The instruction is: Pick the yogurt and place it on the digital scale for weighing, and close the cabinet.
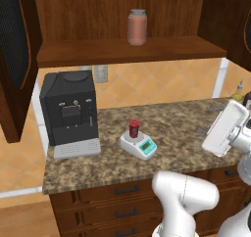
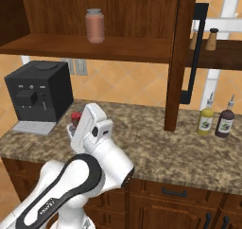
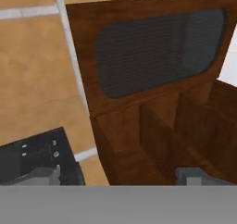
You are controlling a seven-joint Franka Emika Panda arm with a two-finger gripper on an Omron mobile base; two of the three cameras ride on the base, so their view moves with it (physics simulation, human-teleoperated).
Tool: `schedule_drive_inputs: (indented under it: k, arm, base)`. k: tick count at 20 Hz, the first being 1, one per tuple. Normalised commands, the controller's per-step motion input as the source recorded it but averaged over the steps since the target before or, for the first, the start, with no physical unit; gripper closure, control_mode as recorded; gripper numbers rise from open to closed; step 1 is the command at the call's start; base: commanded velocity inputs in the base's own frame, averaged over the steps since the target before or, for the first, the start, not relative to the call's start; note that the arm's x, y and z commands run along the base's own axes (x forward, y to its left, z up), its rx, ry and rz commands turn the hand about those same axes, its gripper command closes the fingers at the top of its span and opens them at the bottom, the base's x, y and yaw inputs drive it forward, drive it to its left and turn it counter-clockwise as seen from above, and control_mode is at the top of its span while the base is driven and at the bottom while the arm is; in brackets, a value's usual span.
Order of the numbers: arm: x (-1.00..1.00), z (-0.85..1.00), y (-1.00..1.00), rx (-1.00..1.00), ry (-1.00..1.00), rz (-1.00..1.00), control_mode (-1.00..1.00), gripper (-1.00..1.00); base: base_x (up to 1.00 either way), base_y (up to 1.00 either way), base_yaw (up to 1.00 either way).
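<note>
Yogurt, a small red cylindrical cup [image 1: 134, 128], stands on the flat white-grey digital scale [image 1: 139, 145] just right of the black coffee machine [image 1: 69, 109]. Weighing placement looks complete. Gripper open and empty, facing the dark brown glass-panelled cabinet door [image 3: 152, 56], which it must next swing shut.

Tiled in orange behind speckled granite counter [image 1: 186, 133]; lined below with wooden drawers [image 1: 122, 201]; outlet [image 1: 100, 73] at twelve o'clock.
</note>
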Motion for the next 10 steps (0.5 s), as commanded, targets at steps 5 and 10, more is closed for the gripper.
schedule_drive_inputs:
  k: [5, 10]
  arm:
    - [-0.59, 0.49, -0.43, 0.0, -0.08, -0.4, -1.0, -1.0]
    - [-0.81, 0.51, -0.63, 0.04, -0.08, -0.23, -1.0, -1.0]
  base:
    - [0.0, 0.0, 0.0]
    - [0.0, 0.0, 0.0]
